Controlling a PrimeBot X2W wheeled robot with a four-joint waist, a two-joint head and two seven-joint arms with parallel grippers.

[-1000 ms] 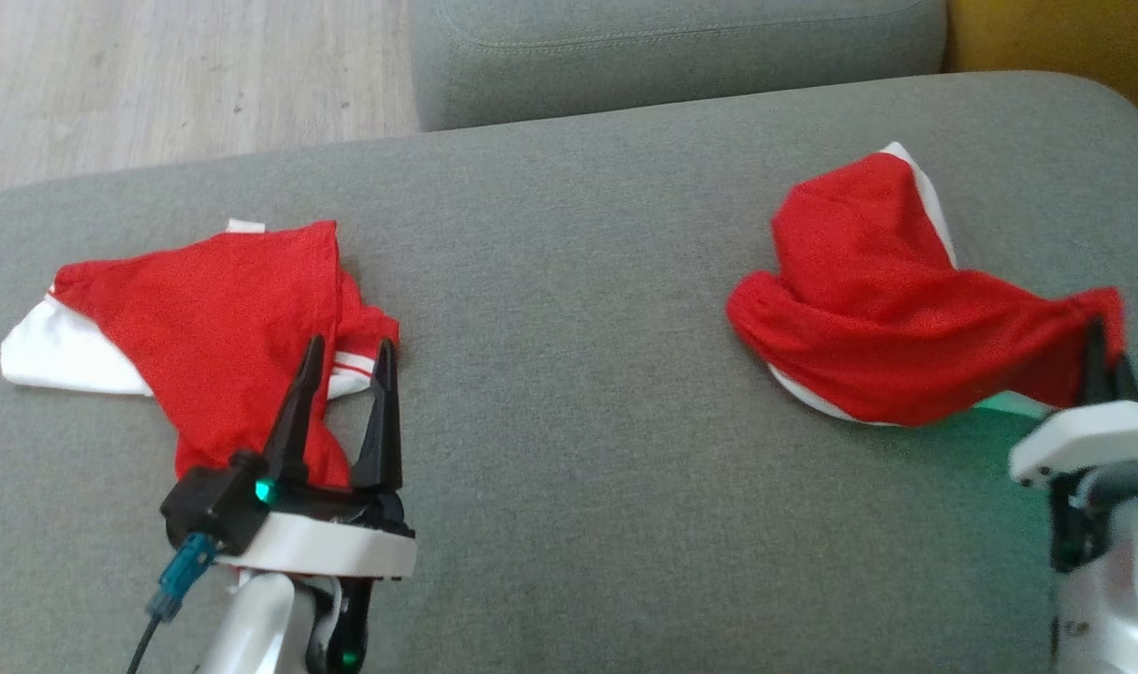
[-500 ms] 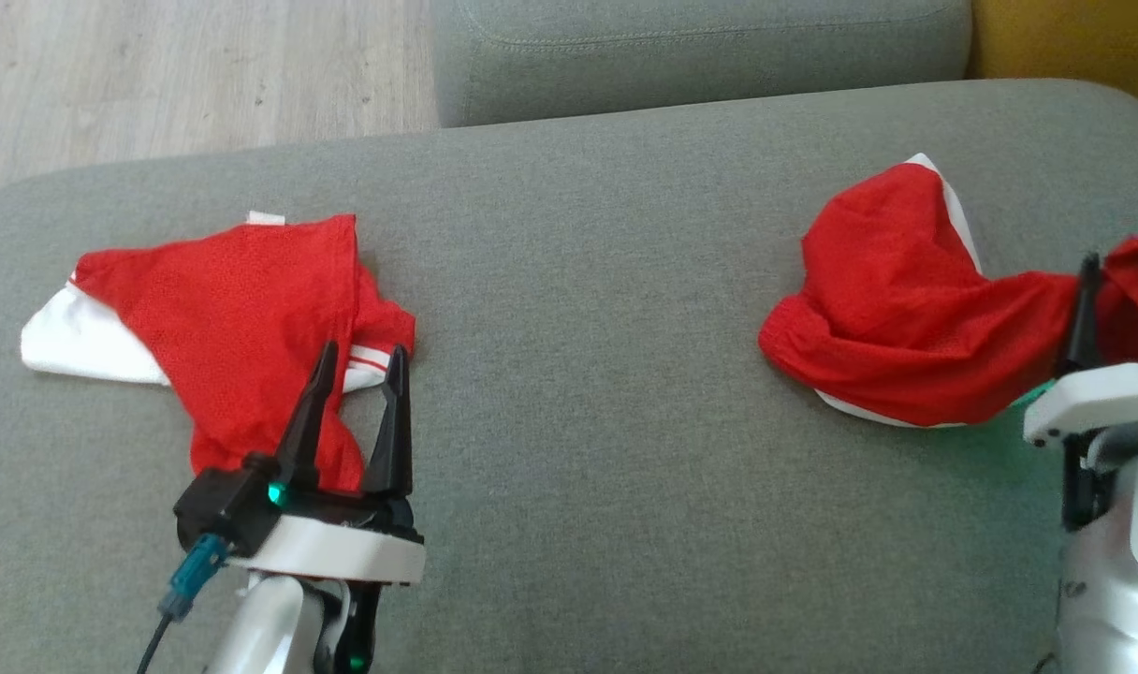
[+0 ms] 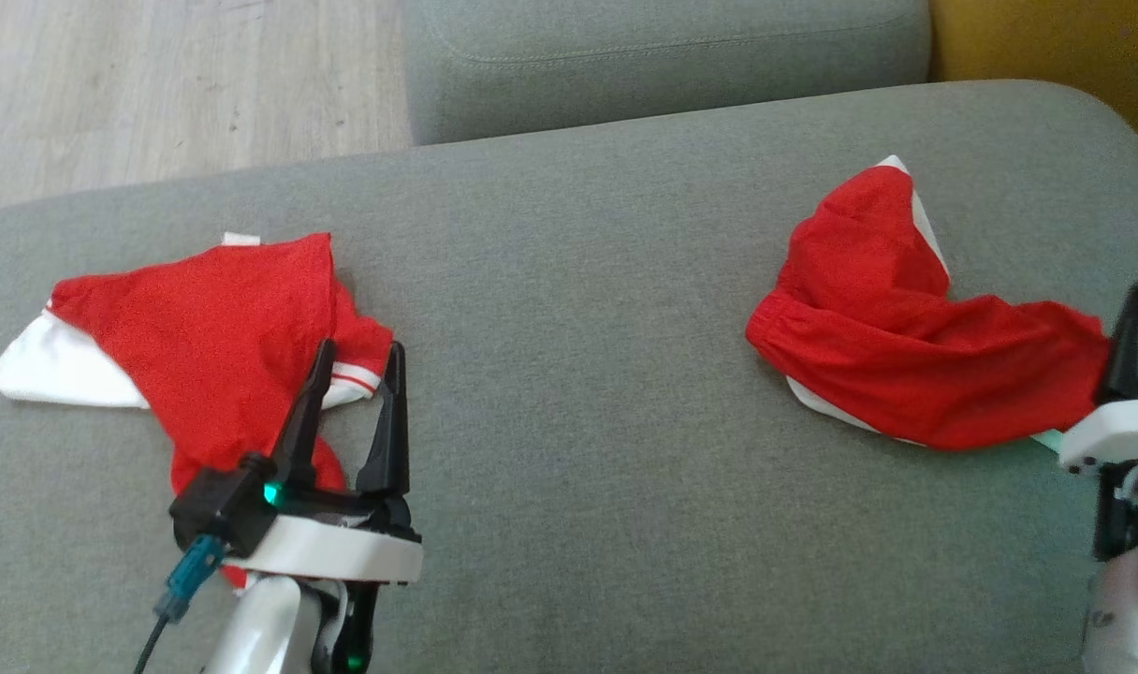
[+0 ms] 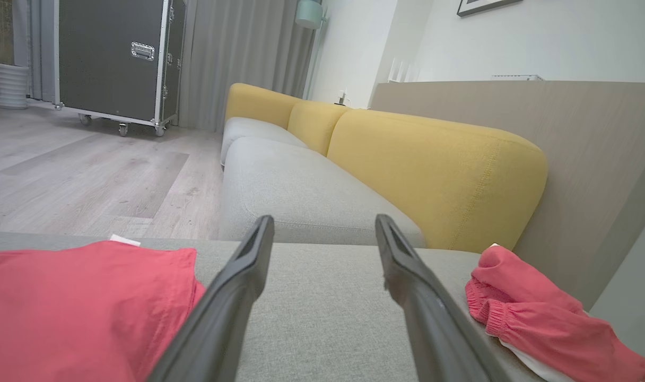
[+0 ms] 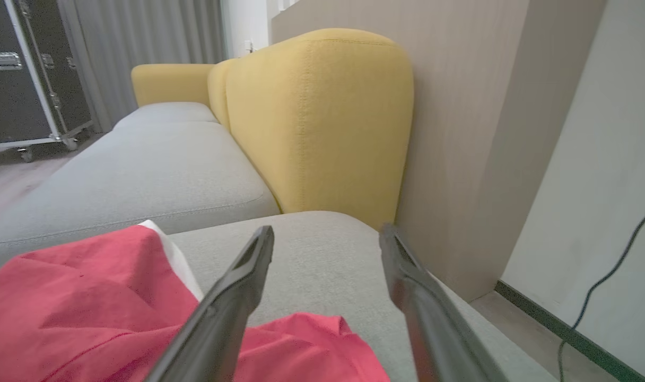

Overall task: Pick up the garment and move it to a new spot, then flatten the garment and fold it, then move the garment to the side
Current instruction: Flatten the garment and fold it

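Note:
Two crumpled red garments with white trim lie on the grey sofa seat [image 3: 588, 393]. One garment [image 3: 906, 356] is at the right, and in the right wrist view [image 5: 89, 313] it spreads under and left of my fingers. My right gripper [image 5: 327, 233] is open with nothing between its jaws; one finger [image 3: 1128, 342] stands at that garment's right end. The other red garment [image 3: 204, 346] lies at the left. My left gripper [image 3: 360, 348] hovers open over its right edge, with bare seat showing between the fingers [image 4: 232, 297].
A second grey seat cushion [image 3: 663, 56] lies beyond the seat, with yellow backrests [image 4: 434, 175] to the right. Wooden floor [image 3: 157, 84] is at the far left, where a black wheeled case [image 4: 115, 58] stands. The seat's right edge drops beside a wall with a cable [image 5: 603, 286].
My right gripper has opened and let go of the right garment's end, which has dropped and now lies flat on the seat. The left gripper has stayed open in place. The camera shifted slightly.

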